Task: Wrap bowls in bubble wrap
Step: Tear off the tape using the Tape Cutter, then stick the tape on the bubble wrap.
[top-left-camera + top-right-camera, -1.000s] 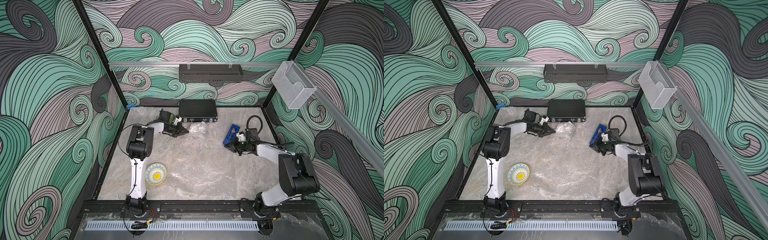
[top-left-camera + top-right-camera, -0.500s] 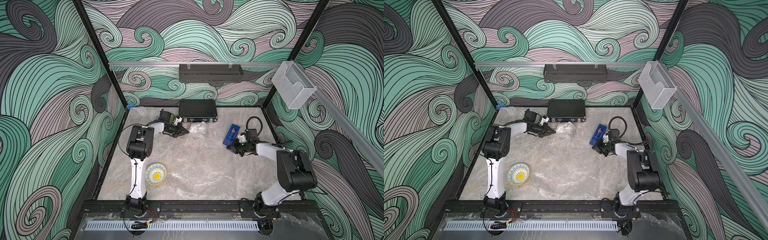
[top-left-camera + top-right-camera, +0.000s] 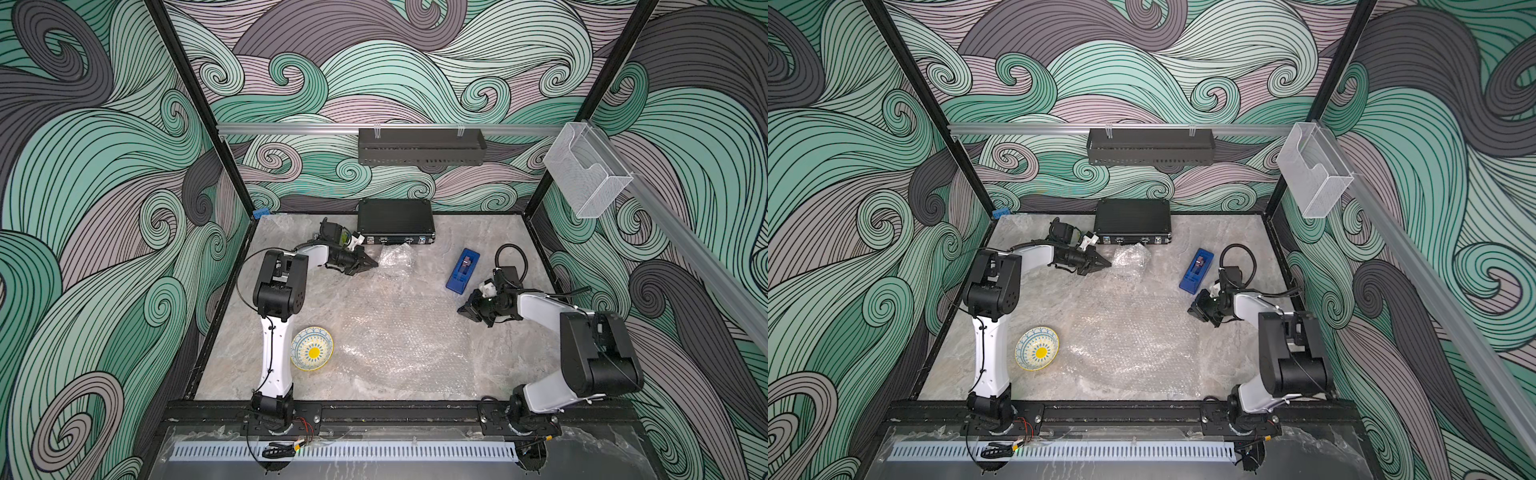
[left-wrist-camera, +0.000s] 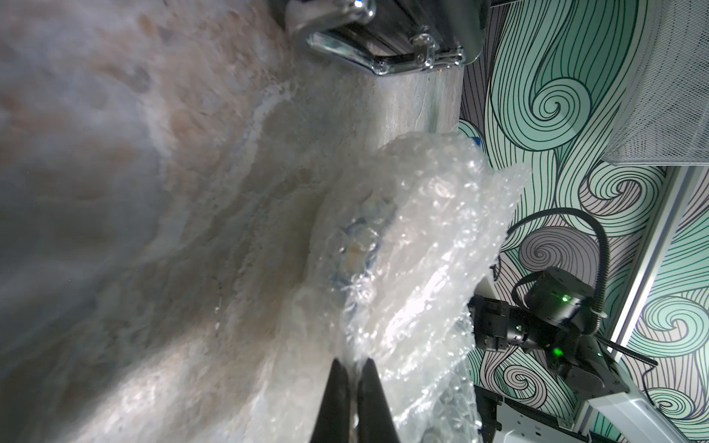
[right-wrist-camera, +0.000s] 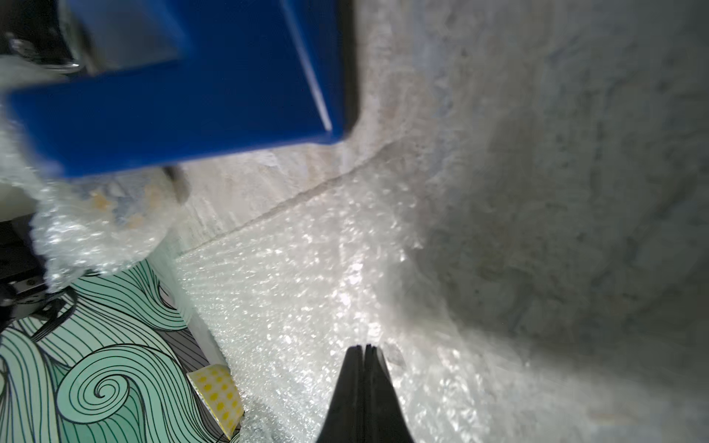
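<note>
I see my left arm (image 3: 282,286) reaching far back, left end effector (image 3: 375,263) closed with tips at the bubble-wrapped bowl (image 3: 397,259) beside the black case (image 3: 395,218), my right arm (image 3: 540,307) stretched low, right end effector (image 3: 460,309) closed over the flat bubble wrap sheet (image 3: 399,328), and the cream bowl (image 3: 312,348) uncovered by the left arm's base.

Bright, even light; soft wrist views.
Glare sparkles on the bubble wrap (image 5: 307,307); the worktop (image 4: 96,191) blurs close up, and top views bow at edges.
</note>
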Robot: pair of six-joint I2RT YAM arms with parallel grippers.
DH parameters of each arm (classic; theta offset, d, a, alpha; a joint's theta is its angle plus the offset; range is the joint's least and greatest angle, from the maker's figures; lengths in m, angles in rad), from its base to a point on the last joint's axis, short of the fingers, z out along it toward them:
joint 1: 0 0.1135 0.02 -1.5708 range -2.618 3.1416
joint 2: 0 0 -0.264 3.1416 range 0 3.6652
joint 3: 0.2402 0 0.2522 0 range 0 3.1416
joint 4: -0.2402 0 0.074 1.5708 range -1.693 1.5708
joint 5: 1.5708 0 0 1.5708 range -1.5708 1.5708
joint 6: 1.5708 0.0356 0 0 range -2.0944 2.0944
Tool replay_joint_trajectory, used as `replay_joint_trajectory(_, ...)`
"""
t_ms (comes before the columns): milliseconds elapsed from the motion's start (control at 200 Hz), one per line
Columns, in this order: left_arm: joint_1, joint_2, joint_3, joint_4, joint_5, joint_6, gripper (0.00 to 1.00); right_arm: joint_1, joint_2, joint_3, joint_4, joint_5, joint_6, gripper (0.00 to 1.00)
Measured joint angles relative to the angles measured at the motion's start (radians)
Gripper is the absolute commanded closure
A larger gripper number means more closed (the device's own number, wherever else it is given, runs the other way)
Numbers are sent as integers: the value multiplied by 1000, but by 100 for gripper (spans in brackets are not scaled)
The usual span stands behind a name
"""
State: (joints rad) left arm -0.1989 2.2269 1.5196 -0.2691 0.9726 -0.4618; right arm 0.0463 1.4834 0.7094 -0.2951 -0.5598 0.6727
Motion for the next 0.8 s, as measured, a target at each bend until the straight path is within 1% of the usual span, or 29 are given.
replay_joint_trajectory(85, 0, 0, 0, 0, 0, 0, 100, 9, -88, 58, -48, -4, 5, 100)
replay_joint_trajectory(165, 0, -1, 0, 0, 0, 0, 100, 44, -141, 150, -70, -14, 18, 100)
replay_joint_trajectory(220, -1, -3, 0, 0, 0, 0, 100, 91, -150, 225, -77, -17, 26, 100)
replay_joint_trajectory(290, -4, -7, 0, 0, 0, 0, 100, 180, -128, 325, -80, -17, 43, 100)
replay_joint_trajectory(355, -7, -10, 0, -1, 0, 0, 100, 273, -72, 426, -82, -14, 53, 100)
replay_joint_trajectory(415, -9, -13, 0, 0, 0, 0, 100, 356, 10, 521, -68, -12, 66, 100)
replay_joint_trajectory(535, -9, -16, 0, -2, -1, 0, 100, 469, 183, 673, -52, 9, 84, 100)
replay_joint_trajectory(635, -9, -19, 0, -3, 0, 0, 100, 512, 320, 772, -49, 20, 100, 100)
replay_joint_trajectory(801, -9, -19, -1, -3, 0, 1, 100, 525, 479, 852, -37, 32, 121, 100)
